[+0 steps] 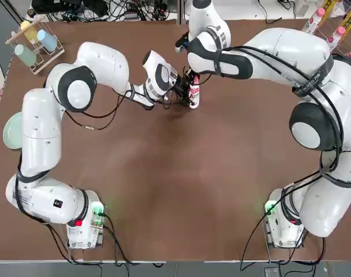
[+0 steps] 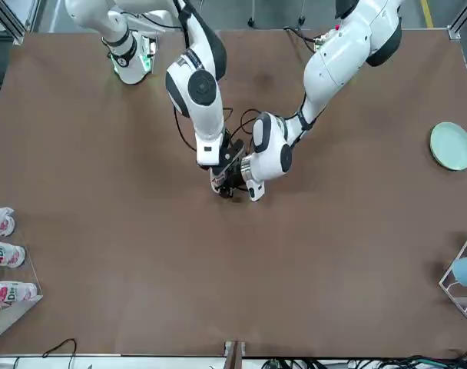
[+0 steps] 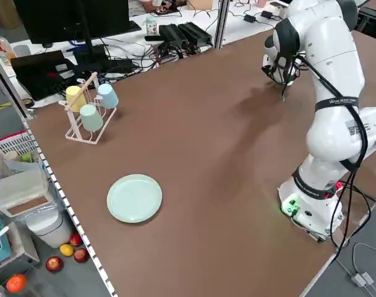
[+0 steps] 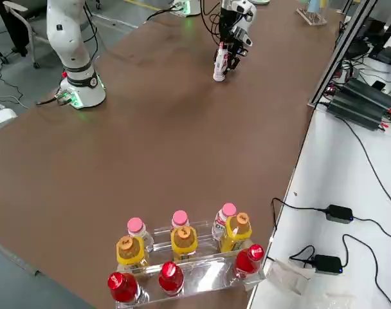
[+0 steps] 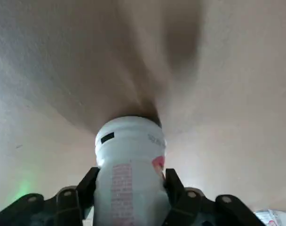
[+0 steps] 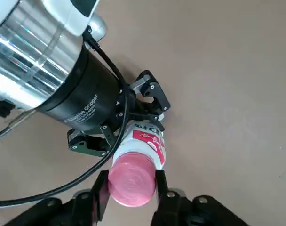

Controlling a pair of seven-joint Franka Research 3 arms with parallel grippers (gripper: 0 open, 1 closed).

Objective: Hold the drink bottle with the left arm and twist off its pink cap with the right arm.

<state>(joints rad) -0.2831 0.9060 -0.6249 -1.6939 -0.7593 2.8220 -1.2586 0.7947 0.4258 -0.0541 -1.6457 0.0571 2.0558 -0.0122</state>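
The drink bottle (image 1: pixel 194 97) stands upright on the brown table (image 1: pixel 181 190), far of centre. My left gripper (image 1: pixel 186 94) is shut on its body from the side; its fingers (image 5: pixel 85 187) press against the white bottle (image 5: pixel 130 169). From above, my right gripper (image 6: pixel 130 188) is shut on the pink cap (image 6: pixel 131 178), one finger on each side of it. The red-pink label (image 6: pixel 148 139) shows just under the cap. In the right side view the bottle (image 4: pixel 218 65) and its cap (image 4: pixel 222 46) stand under both grippers.
A clear rack (image 4: pixel 202 277) of pink, orange and red capped bottles stands at the table's far right corner (image 1: pixel 337 32). A cup rack (image 1: pixel 34 41) and a pale green plate (image 1: pixel 14 130) are along the left side. Cables lie beyond the far edge.
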